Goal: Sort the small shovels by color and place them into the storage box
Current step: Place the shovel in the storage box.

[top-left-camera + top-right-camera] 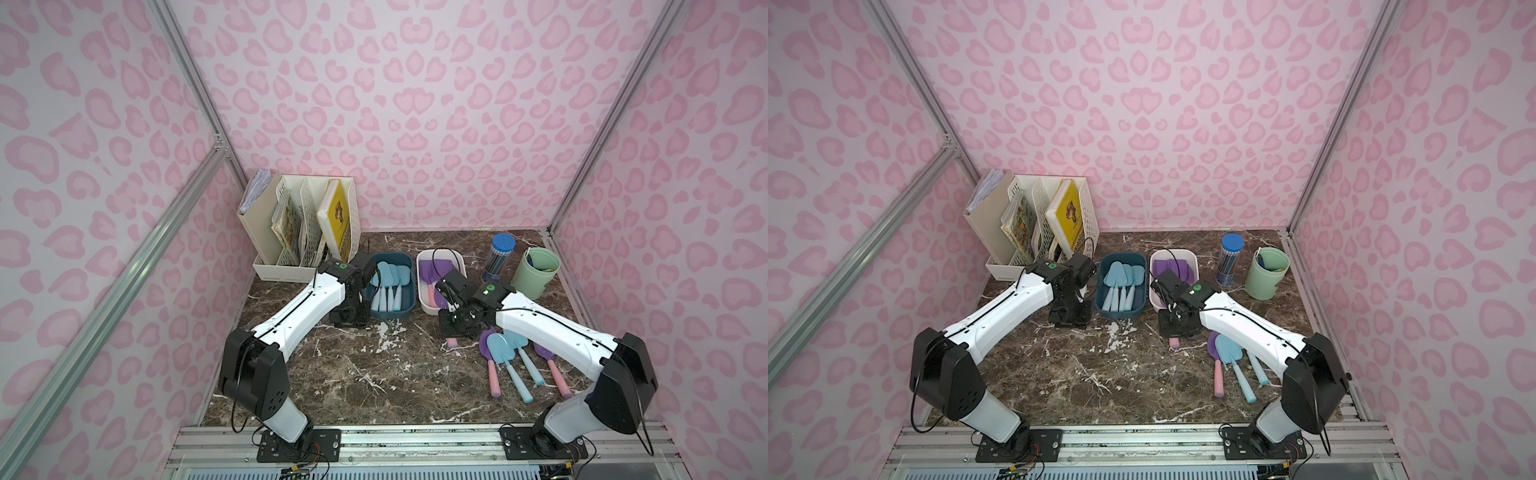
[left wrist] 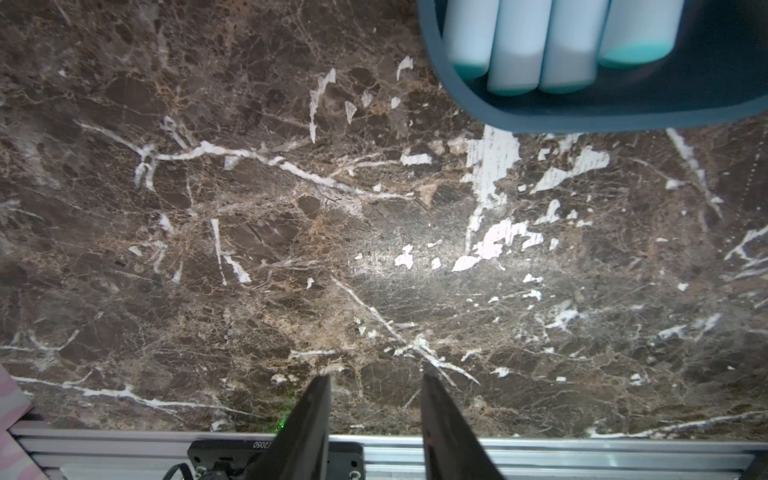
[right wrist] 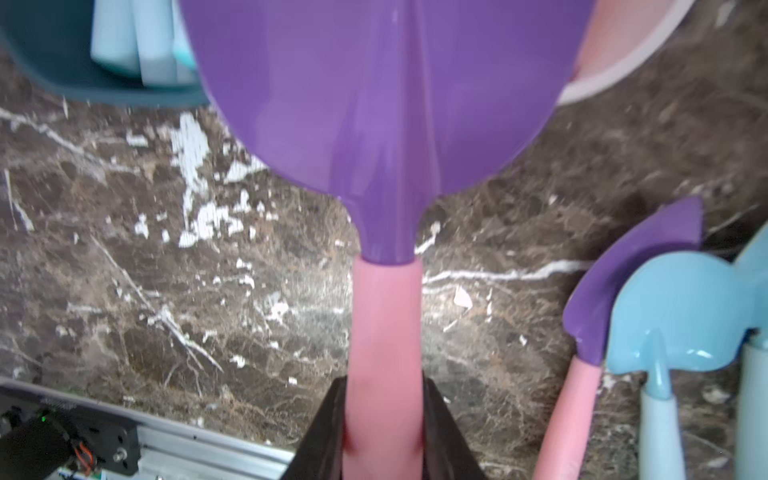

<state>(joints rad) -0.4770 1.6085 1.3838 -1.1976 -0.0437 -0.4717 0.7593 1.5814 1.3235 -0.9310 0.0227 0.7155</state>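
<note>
With the right gripper (image 3: 383, 384), pinching the pink handle of the purple shovel (image 3: 386, 104), blade apparently lifted off the marble table (image 3: 166, 311). Seen in a top view: pale box (image 1: 424, 305) at twelve o'clock of that grip, already holding purple blades. Dark blue box (image 1: 392, 314) at ten, lined with blue shovels (image 1: 390, 278). At four o'clock, loose shovels (image 1: 496, 347) of both colours, lying crossed on the table, not yet sorted. With the left gripper (image 2: 376, 380), jaws parted on nothing, raised beside the dark blue box. Probably light, stiff, smooth plastic. Best taken mid-handle, since likely to swivel if pinched at the tip.
</note>
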